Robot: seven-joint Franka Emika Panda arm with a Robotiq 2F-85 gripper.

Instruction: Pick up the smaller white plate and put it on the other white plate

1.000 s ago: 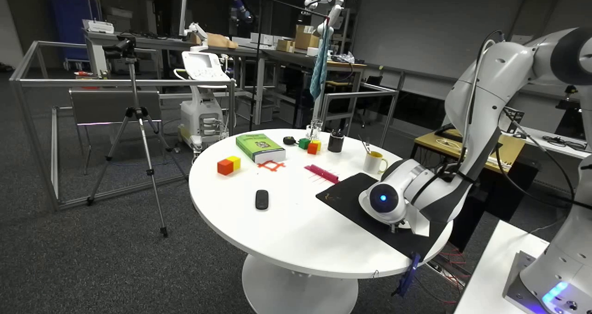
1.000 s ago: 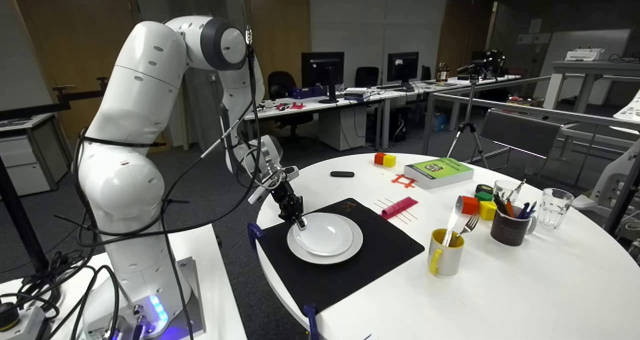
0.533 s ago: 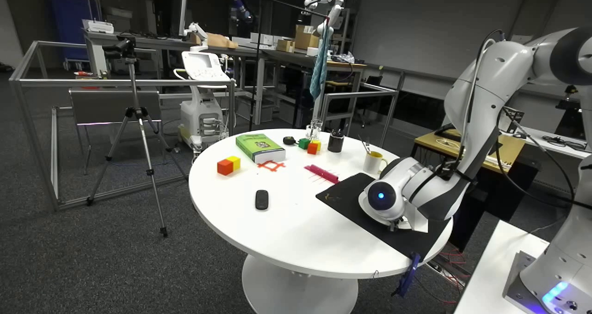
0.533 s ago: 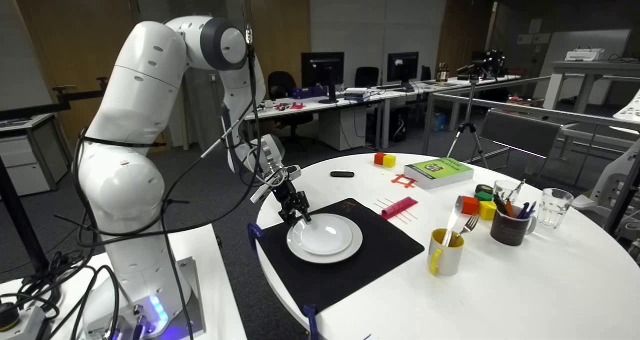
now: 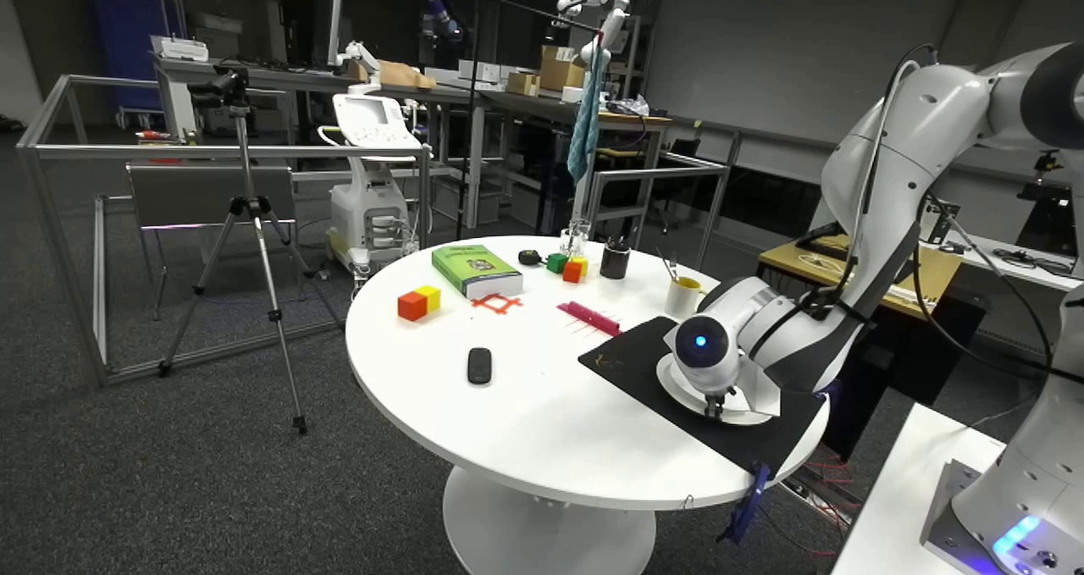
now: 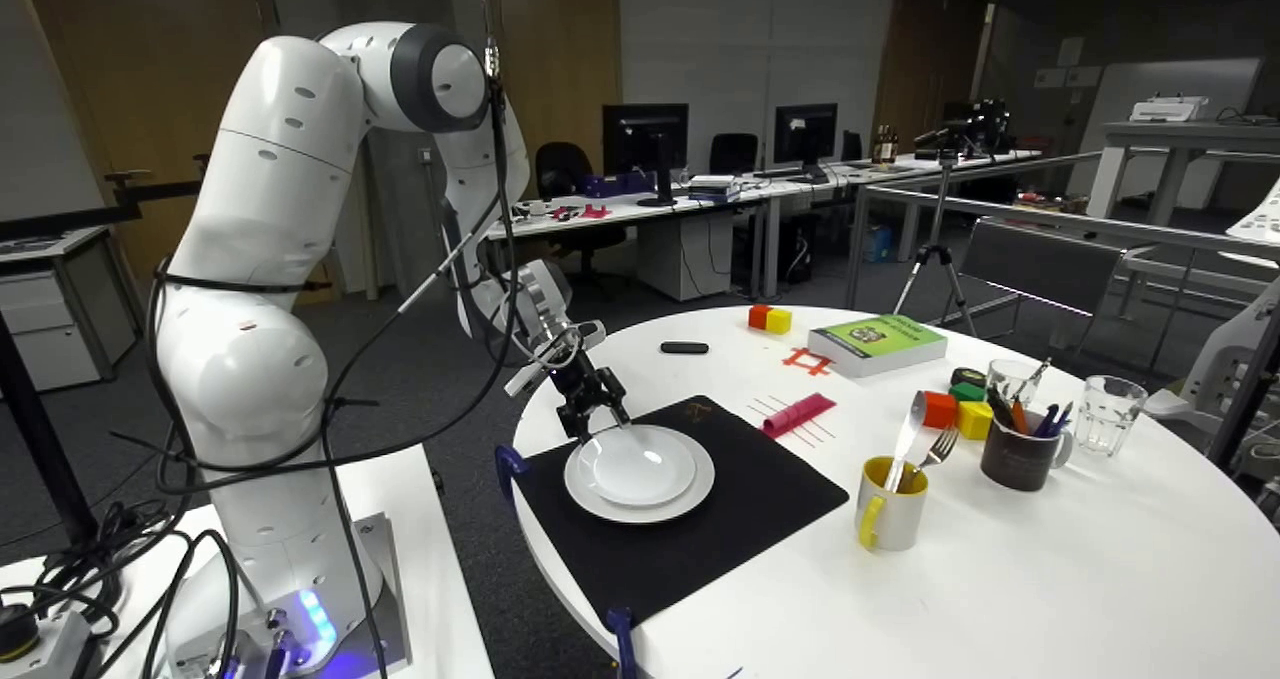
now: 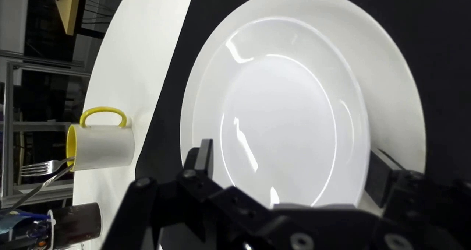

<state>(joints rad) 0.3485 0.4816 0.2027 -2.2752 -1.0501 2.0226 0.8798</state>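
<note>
The smaller white plate [image 6: 640, 464] lies on top of the other white plate [image 6: 705, 474], whose rim shows all around it. Both rest on a black mat. In the wrist view my gripper [image 7: 293, 167] stands wide open over the near part of the smaller white plate [image 7: 279, 110]. One finger [image 7: 204, 156] shows over that plate's left rim. The opposite finger [image 7: 381, 176] is just outside its right rim, over the other white plate [image 7: 393, 80]; whether either finger touches a plate I cannot tell. In an exterior view the arm covers part of the plates.
The black mat [image 6: 770, 499] is clamped by blue clamps [image 6: 622, 639] at the table edge. Beside it stand a white-yellow mug [image 6: 892, 504] with cutlery and a dark mug [image 6: 1020, 456] of pens. A pink roll [image 6: 798, 415], green book [image 6: 878, 344] and glasses [image 6: 1110, 417] lie beyond.
The jaws have spread from shut at the smaller plate's rim to wide open. My gripper has lifted slightly. Both plates have shifted together a little toward the robot's base.
</note>
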